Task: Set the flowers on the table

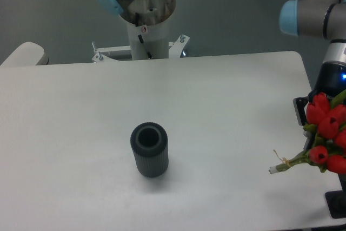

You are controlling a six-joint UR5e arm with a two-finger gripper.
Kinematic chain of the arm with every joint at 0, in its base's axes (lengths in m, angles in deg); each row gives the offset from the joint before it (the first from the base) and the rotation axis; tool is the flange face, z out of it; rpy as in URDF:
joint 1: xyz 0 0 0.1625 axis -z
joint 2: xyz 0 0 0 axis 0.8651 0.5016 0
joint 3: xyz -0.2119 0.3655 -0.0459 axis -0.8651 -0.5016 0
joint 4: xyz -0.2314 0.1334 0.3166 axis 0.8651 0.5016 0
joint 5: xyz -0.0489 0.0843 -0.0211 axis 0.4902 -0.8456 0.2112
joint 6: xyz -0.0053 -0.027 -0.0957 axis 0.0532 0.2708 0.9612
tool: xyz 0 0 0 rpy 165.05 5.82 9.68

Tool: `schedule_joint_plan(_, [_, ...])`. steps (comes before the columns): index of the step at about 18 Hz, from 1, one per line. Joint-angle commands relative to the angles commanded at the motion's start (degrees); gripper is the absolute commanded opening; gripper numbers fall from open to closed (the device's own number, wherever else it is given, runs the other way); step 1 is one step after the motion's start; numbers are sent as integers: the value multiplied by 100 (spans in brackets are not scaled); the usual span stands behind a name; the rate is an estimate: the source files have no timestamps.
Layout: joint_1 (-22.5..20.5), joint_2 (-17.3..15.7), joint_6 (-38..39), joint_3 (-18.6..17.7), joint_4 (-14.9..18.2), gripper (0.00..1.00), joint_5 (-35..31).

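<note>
The flowers (326, 125), red tulips on green stems tied with tan string, hang tilted at the far right. Their cut stem ends point left and down over the table (216, 106) near its right edge. My gripper (318, 156) is shut on the bunch around the heads. One dark finger (299, 111) shows left of the blooms, and another dark part (336, 204) shows below them. Most of the gripper is hidden by the flowers and cut off by the frame's edge.
A dark grey ribbed cylinder vase (149, 149) stands upright and empty at the middle of the table. The robot's white pedestal (146, 25) rises behind the far edge. The table's right edge runs just under the flowers.
</note>
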Motion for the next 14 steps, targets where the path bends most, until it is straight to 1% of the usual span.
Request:
schedule_joint_plan(10, [-18, 26, -167, -9, 9, 24, -35])
schedule_joint_plan(14, [17, -44, -176, -26, 0, 24, -491])
